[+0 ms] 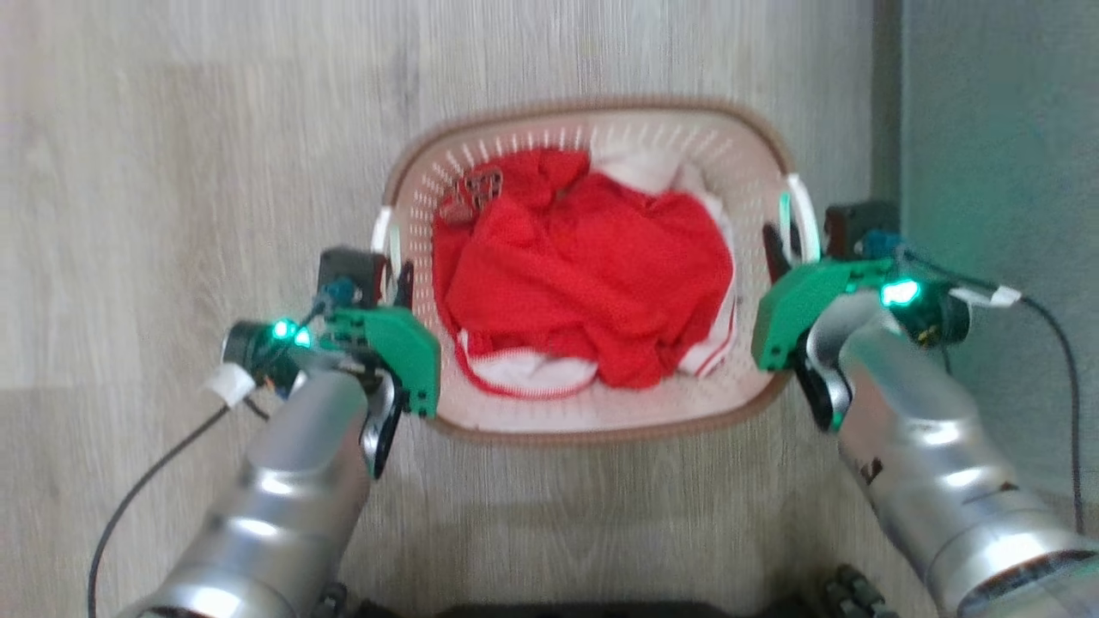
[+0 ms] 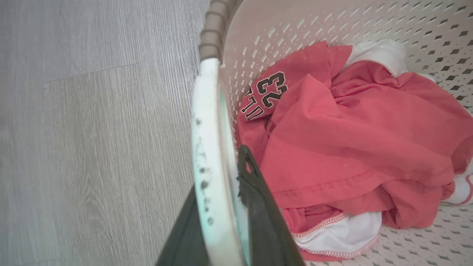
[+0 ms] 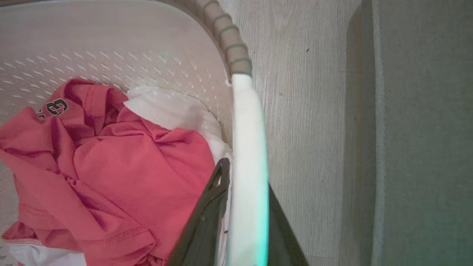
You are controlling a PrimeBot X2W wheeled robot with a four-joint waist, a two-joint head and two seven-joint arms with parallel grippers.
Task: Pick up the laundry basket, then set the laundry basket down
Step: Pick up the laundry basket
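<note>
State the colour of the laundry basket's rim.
Brown; the laundry basket rim shows best in the head view.

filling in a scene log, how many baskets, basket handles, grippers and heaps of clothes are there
laundry basket: 1
white handles: 2, left handle and right handle
grippers: 2, left gripper and right gripper, each closed on a handle
heap of red and white clothes: 1
total: 6

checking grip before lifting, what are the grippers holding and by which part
The cream-white perforated plastic laundry basket: left gripper on its left white handle, right gripper on its right handle.
</note>
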